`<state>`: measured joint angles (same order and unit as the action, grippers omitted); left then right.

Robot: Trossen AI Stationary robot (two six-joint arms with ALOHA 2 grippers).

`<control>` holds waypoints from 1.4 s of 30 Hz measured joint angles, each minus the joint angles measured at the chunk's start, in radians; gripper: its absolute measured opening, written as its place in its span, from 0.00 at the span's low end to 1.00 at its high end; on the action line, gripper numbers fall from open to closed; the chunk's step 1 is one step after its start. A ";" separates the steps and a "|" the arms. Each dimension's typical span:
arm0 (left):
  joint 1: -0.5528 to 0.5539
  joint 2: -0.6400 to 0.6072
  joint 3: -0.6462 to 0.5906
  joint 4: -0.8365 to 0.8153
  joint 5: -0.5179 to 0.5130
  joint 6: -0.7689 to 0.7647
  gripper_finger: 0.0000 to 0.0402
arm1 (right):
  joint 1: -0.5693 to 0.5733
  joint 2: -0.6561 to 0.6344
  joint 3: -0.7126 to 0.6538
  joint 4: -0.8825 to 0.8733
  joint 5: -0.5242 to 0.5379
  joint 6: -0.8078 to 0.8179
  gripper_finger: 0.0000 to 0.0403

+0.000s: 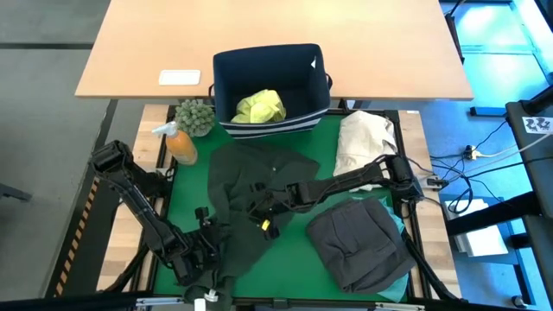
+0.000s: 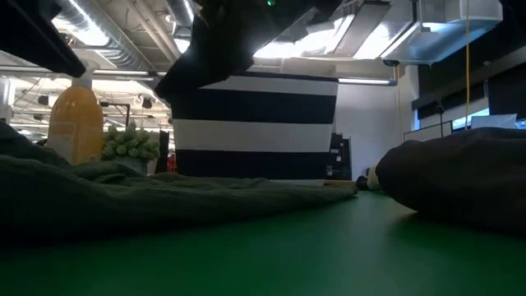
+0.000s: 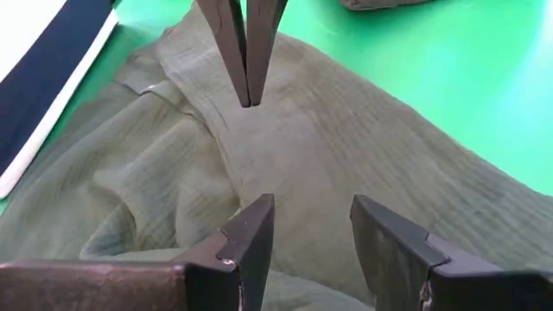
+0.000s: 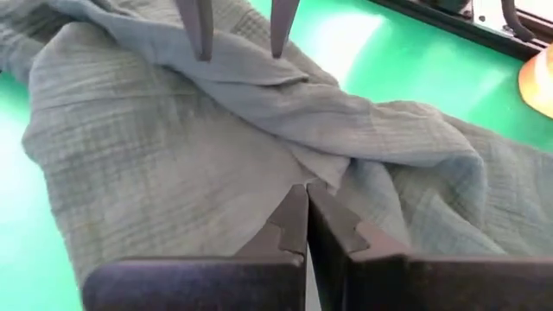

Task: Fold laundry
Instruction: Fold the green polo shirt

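Garment, dark olive (image 1: pixel 251 186): spread mid-table on green mat (image 1: pixel 315 142) for folding. Right gripper (image 1: pixel 266 218) jaws clenched, empty above the garment; left gripper (image 1: pixel 210 231) jaws parted, poised just beside, nothing held.

Four garments (image 1: pixel 259 181), one bin (image 1: pixel 226 86), one bottle (image 1: pixel 180 144), one cream bundle (image 1: pixel 367 142)

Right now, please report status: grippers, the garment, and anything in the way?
Left gripper open over dark olive shirt. Right gripper shut, empty above it. Grey folded garment lies beside, clear.
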<state>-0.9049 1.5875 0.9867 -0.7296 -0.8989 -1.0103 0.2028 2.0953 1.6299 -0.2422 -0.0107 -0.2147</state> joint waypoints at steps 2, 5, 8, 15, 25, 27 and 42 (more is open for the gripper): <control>0.005 0.000 0.000 -0.003 0.009 0.000 0.38 | -0.014 0.000 0.000 0.006 -0.002 0.000 0.01; 0.003 0.000 0.000 -0.044 0.008 -0.012 0.38 | -0.032 0.000 0.000 0.009 -0.001 0.000 0.01; -0.014 0.000 0.000 -0.071 -0.052 -0.039 0.38 | -0.045 0.000 0.000 0.007 -0.009 0.000 0.01; -0.078 -0.001 -0.006 -0.293 -0.127 -0.250 0.38 | -0.053 0.000 0.000 0.009 -0.026 -0.027 0.01; -0.056 -0.192 -0.200 -0.159 -0.044 -0.279 0.30 | -0.055 0.000 0.000 0.042 -0.026 -0.047 0.01; -0.045 -0.260 -0.254 -0.102 -0.031 -0.254 0.28 | -0.056 0.000 0.000 0.038 -0.026 -0.048 0.01; 0.297 -0.533 -0.478 -0.081 0.350 0.000 0.26 | -0.060 0.000 0.000 0.021 -0.025 -0.046 0.01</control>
<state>-0.6077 1.0546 0.5086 -0.8108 -0.5493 -1.0106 0.1432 2.0953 1.6295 -0.2214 -0.0357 -0.2611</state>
